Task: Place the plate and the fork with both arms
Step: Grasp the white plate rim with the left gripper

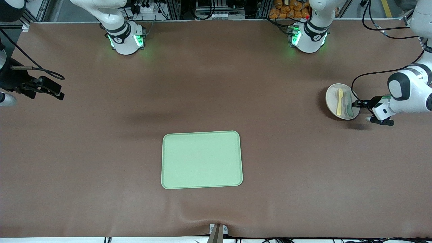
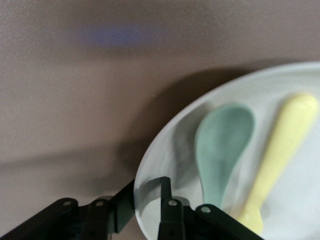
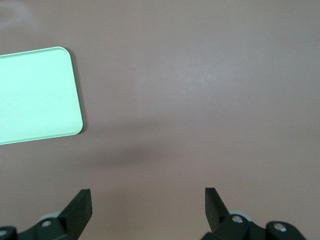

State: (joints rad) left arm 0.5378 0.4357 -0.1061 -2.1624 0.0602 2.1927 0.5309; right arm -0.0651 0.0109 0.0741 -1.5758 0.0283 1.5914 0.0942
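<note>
- Low in the front view, at its middle and nearest the camera: rectangular light-green tray (image 1: 201,159) with rounded corners, lying flat on the brown cloth-covered table (image 1: 101,189); nothing on it. Seen again at one edge of the right wrist view (image 3: 35,95).
- Higher in the frame, at the left arm's end of the table and well apart from the tray: small round off-white matte plate (image 1: 332,98) with a low rim, a dark shadow on the cloth beside it.
- On the plate: small pale-yellow plastic fork (image 1: 340,101), lying lengthwise across the middle; just beside it, toward the plate's edge at the left arm's end, a grey-green plastic spoon (image 1: 348,108) of like size.
- In the left wrist view: spoon bowl (image 2: 222,145) and fork handle (image 2: 285,150) side by side on the pale plate (image 2: 180,150).
- At the plate's rim: black left gripper (image 1: 357,104), reaching in from the frame's edge at mid-height.
- Up close (image 2: 145,205): jaws narrow, still closing on the plate's rim, with one finger (image 2: 122,210) outside it and the other (image 2: 167,200) inside.
- At the frame's edge on the right arm's end, about the same height: black right gripper (image 1: 55,91), waiting over bare brown cloth, well apart from tray and plate.
- From its own wrist camera (image 3: 148,205): jaws spread wide, fingers (image 3: 80,205) holding nothing.
- Along the top of the frame, farthest off: two white green-lit bases (image 1: 126,40).
</note>
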